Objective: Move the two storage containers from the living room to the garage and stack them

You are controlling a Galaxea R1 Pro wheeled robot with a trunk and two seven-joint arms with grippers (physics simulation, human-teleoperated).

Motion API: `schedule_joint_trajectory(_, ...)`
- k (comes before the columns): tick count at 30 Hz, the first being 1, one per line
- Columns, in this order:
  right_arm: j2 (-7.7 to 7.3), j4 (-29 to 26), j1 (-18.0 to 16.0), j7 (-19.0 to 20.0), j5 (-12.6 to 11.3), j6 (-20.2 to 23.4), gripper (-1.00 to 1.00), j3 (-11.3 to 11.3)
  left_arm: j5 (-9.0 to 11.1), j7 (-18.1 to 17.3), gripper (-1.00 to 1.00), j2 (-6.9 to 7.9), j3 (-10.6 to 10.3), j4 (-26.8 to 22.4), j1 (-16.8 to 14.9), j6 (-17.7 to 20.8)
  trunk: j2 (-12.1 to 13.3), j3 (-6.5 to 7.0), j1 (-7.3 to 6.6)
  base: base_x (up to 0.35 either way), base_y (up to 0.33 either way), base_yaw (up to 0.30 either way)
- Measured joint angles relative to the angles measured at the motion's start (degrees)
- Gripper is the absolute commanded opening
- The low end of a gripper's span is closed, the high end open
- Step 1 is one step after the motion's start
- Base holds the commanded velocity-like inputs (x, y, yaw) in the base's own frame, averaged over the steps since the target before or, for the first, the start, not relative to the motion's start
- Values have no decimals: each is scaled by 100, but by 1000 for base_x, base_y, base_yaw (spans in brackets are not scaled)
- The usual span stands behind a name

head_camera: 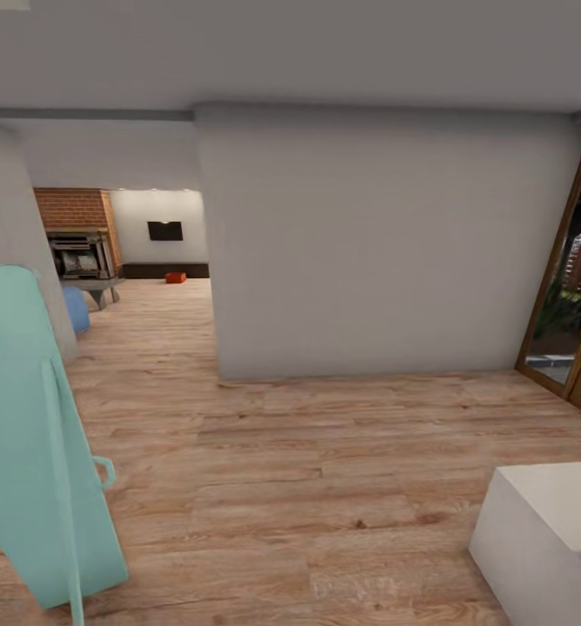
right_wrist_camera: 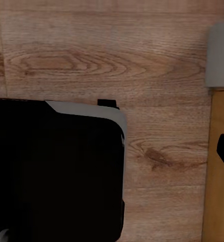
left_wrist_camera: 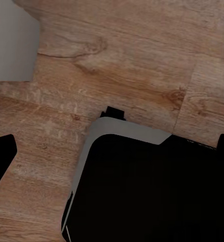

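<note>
The robot is standing on light wood planks [head_camera: 325, 469] in a hallway, facing a pale grey wall [head_camera: 377, 243], so the fetching step is only beginning. At the upper left of the frame the living room is opening out, with the brick fireplace [head_camera: 73, 209] and black TV [head_camera: 165, 230]; a small orange-red shape [head_camera: 176, 277], probably one storage container, is lying on its floor below the TV. Next, driving through that opening seems called for. I cannot tell whether either gripper is apart or together.
</note>
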Motion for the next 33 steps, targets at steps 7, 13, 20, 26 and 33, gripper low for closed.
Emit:
schedule_joint_trajectory(7,-1,0,0,0,2,0,100,2,0,0,100,0,4,0,0,0,0,0,0,323,0,0)
schedule_joint_trajectory(13,-1,0,0,0,3,0,100,2,0,0,100,0,5,0,-1,0,0,0,0,323,0,0)
schedule_joint_trajectory(20,-1,0,0,0,4,0,100,2,0,0,100,0,5,-1,-1,0,0,0,0,323,0,0)
schedule_joint_trajectory(26,-1,0,0,0,3,0,100,4,-2,0,100,0,5,-1,-1,0,1,0,0,323,0,0)
schedule_joint_trajectory(33,-1,0,0,0,6,0,100,5,-7,0,100,0,5,-1,-1,0,1,0,0,323,0,0)
